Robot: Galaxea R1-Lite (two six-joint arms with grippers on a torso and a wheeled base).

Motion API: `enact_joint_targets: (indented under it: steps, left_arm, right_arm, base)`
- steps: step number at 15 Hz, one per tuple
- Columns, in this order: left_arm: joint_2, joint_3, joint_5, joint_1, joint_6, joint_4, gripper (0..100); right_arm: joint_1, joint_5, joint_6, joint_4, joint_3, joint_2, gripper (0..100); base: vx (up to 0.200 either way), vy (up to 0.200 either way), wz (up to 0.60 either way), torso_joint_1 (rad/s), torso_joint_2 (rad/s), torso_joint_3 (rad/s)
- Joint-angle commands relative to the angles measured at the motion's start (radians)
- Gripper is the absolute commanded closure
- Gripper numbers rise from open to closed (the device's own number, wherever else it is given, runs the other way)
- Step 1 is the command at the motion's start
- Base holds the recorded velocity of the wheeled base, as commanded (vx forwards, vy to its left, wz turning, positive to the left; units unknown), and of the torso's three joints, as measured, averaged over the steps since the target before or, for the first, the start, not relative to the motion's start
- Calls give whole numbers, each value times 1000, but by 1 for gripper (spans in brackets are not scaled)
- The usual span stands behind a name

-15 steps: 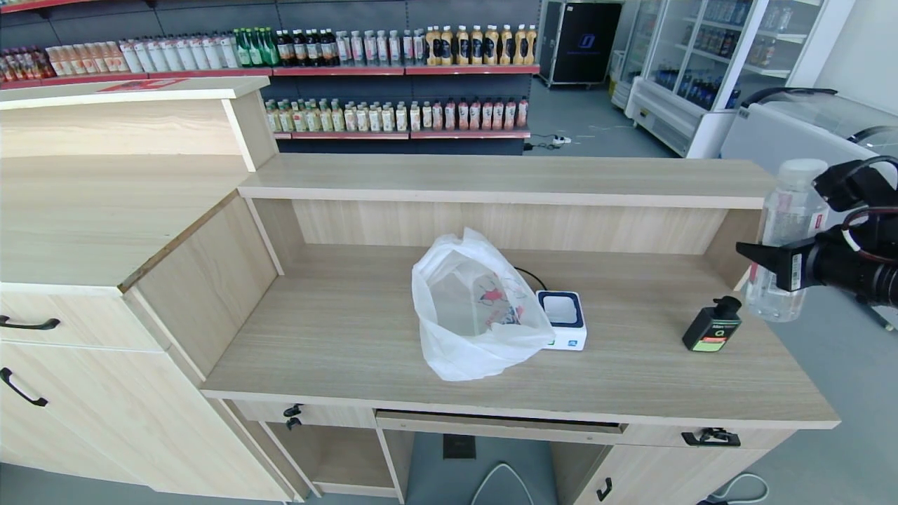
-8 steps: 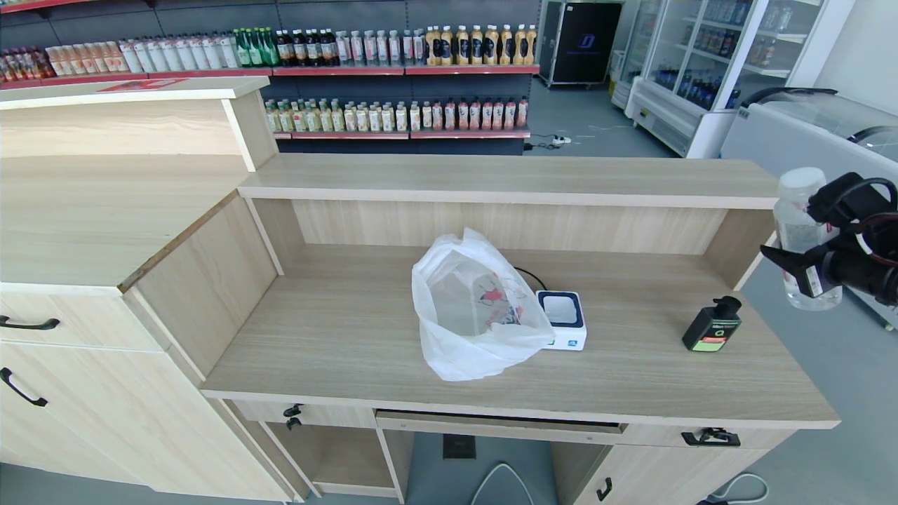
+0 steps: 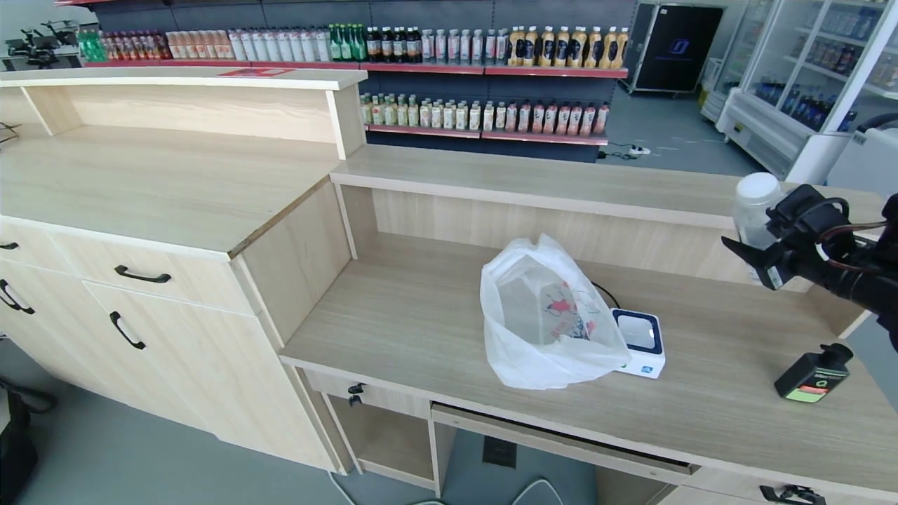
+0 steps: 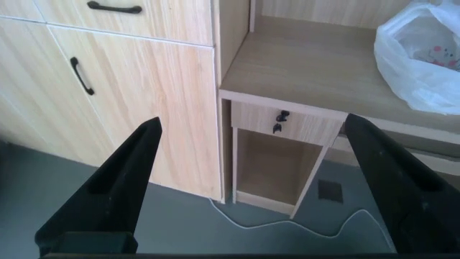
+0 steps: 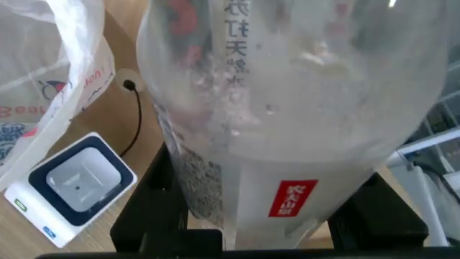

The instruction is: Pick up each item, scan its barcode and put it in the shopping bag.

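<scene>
The long wooden bench is stretching across the shop. A tall side wall is closing its left end, and a raised back shelf is running along the far edge. The front edge is hanging open over the floor.

The white shopping bag is sitting near the middle of the bench with its mouth gaping upward. A wide stretch of bench top is lying between the bag and the side wall.

The right tool is hanging in the air over the right end of the bench, just in front of the back shelf. Its fingers are squeezing a clear bottle, which is standing upright with its white cap on top. The bottle is sitting higher than the bag and well apart from it, off to the bag's right.

The left tool is hanging low in front of the bench's left corner, by the cupboard doors. Its fingers are spread apart and are gripping nothing.

The white scanner is touching the bag's right side, glass facing up. A little dark bottle is resting near the right end, below the right tool and well apart from the scanner.
</scene>
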Motion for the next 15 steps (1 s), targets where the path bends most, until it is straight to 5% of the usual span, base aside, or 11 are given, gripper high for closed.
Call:
enact_joint_targets:
  steps: [1,10,15]
  left_arm:
    - [0,-1,1,0,0,0,0]
    - [0,1,1,0,-1,0,0]
    - [0,-1,1,0,0,0,0]
  right_arm:
    - [-2,43,-6,-21,-49,80,100]
    - [21,193,-55,-189,-81,271,100]
    - [54,285,-55,-418,-68,404,100]
  base:
    - [0,0,0,0,0,0]
    - [0,0,0,0,0,0]
    - [0,0,0,0,0,0]
